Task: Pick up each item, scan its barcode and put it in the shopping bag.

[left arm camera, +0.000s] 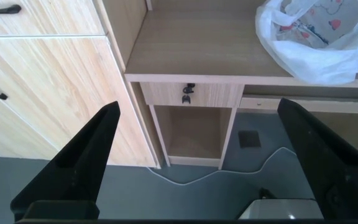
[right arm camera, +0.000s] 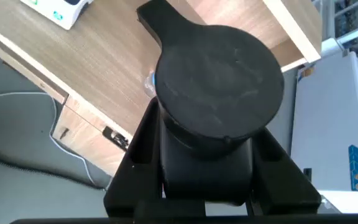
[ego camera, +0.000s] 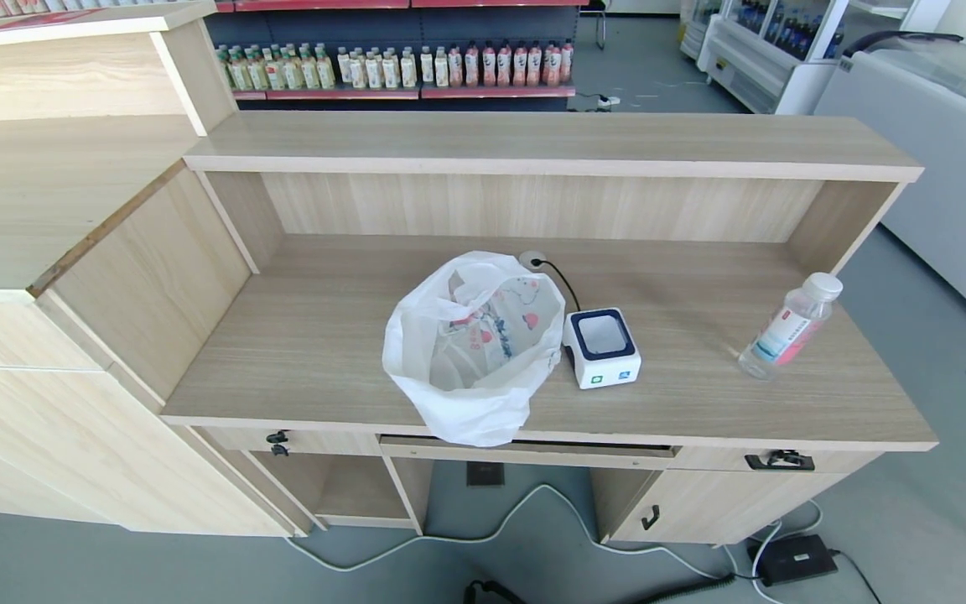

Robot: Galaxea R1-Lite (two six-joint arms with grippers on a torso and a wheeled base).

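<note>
On the right wrist view, the right gripper holds a black item topped by a round disc. The disc hides nearly all of the water bottle; only a clear and blue sliver shows at its edge. A corner of the scanner is cut off by the frame there.

The left gripper hangs in front of the counter, above its top. Its jaws are spread wide, holding and touching nothing. Beyond them is a drawer with a key in its lock.

On the counter, the white shopping bag sits at the middle of the front edge with its mouth open, its bottom bulging just over that edge. What lies inside is hard to make out beyond printed plastic. The scanner stands just beside the bag, towards the right end. Its cable runs to a hole near the back. The bottle stands upright near the right end, well apart from the scanner.
</note>
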